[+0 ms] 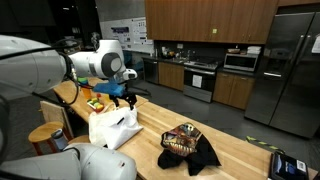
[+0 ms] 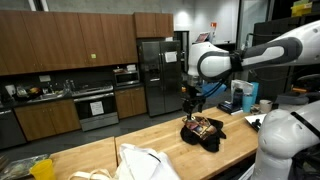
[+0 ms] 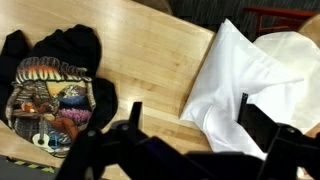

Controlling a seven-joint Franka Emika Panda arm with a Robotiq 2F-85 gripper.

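My gripper (image 3: 190, 112) is open and empty, and hangs above the wooden countertop (image 3: 150, 45). A crumpled white cloth (image 3: 235, 70) lies under its right finger; in both exterior views it is a white heap (image 1: 112, 128) (image 2: 140, 160). A black T-shirt with a colourful print (image 3: 55, 95) lies on the wood to the left in the wrist view, and also shows in both exterior views (image 1: 185, 142) (image 2: 202, 131). In both exterior views the gripper (image 1: 122, 97) (image 2: 193, 103) is held above the counter between the two garments.
A red basket with yellow items (image 1: 95, 102) sits behind the white cloth. A round stool (image 1: 45, 133) stands beside the counter. A dark device (image 1: 287, 165) sits at the counter's end. Kitchen cabinets, an oven and a steel fridge (image 1: 285, 70) line the back.
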